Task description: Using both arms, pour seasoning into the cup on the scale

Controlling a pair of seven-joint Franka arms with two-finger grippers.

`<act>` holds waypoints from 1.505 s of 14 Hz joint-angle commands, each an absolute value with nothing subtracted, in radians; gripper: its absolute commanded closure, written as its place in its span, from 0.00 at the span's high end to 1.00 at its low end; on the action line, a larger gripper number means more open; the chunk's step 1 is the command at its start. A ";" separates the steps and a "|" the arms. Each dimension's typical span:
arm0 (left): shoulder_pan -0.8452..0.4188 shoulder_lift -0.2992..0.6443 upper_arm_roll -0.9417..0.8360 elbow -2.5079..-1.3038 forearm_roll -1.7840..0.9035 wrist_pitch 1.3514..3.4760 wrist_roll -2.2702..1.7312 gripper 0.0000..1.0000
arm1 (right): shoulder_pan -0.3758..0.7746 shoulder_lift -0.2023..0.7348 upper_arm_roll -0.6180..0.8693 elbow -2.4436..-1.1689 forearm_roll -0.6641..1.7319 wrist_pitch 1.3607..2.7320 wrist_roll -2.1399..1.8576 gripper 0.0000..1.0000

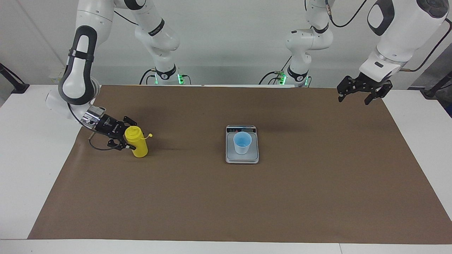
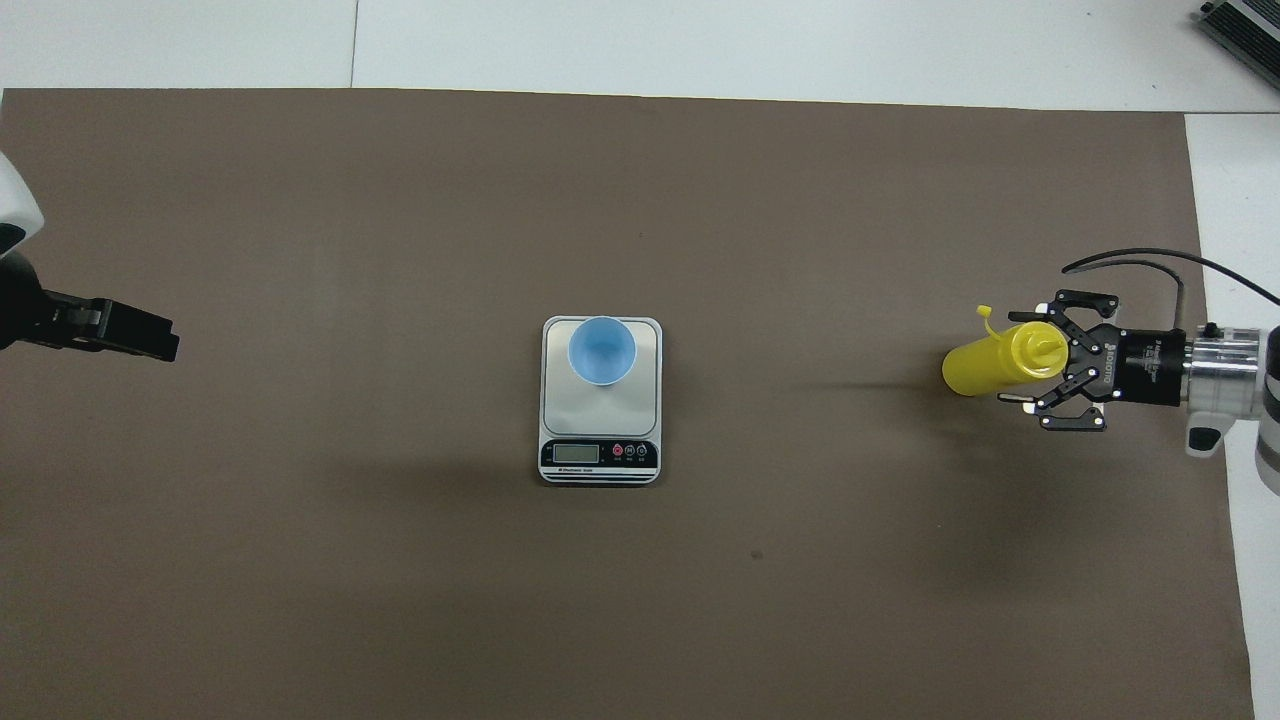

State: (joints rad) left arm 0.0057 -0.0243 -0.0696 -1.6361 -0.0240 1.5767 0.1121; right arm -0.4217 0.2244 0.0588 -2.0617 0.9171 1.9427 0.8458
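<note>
The yellow seasoning bottle [image 1: 138, 144] stands upright on the brown mat toward the right arm's end of the table, its small tethered cap hanging off beside the nozzle. My right gripper [image 1: 128, 134] is low and slants downward, open, with one finger on each side of the bottle's upper part; it also shows in the overhead view [image 2: 1025, 358] around the bottle [image 2: 985, 365]. The pale-blue cup [image 1: 242, 142] stands on the silver-grey scale [image 1: 242, 157] at the mat's middle, and both show in the overhead view, cup [image 2: 601, 350] and scale [image 2: 600, 410]. My left gripper [image 1: 354, 99] hangs open and empty in the air over the mat's edge at the left arm's end.
The brown mat [image 1: 317, 176] covers most of the white table [image 1: 21, 158]. The scale's display strip [image 2: 600, 455] lies on the side nearer to the robots. Only the left gripper's tip [image 2: 140, 337] shows in the overhead view.
</note>
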 commanded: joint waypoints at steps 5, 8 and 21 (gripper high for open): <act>0.005 -0.058 -0.071 -1.678 -0.009 1.603 0.118 1.00 | -0.425 0.137 0.064 -1.994 0.646 2.060 0.691 1.00; 0.005 -0.058 -0.071 -1.678 -0.009 1.603 0.118 1.00 | -0.417 0.129 0.069 -1.931 0.520 2.056 0.530 1.00; 0.006 -0.058 -0.071 -1.678 -0.009 1.601 0.117 1.00 | -0.031 0.027 0.097 -1.608 -0.110 1.630 0.466 1.00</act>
State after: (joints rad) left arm 0.0056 -0.0244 -0.0700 -1.6364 -0.0240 1.5772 0.1121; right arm -0.0665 -0.0177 0.0998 -1.7433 -0.0732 1.7678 0.4964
